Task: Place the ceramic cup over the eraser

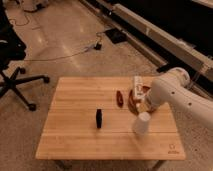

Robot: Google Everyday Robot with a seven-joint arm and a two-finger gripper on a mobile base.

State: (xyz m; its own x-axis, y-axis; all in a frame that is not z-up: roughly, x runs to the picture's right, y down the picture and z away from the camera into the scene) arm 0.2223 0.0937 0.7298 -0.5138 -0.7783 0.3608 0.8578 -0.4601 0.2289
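Looks barely begun, with the cup [141, 123] standing on the table [75, 145] well apart from the eraser [98, 118] and the gripper [144, 108] just above the cup, its grip impossible to tell, leaving grasping, carrying and lowering over the eraser.

On the wooden table [75, 141], the black eraser [99, 118] stands upright near the middle, well apart from the white ceramic cup [141, 124] on its right. The white arm's gripper [142, 108] hangs just above the cup.
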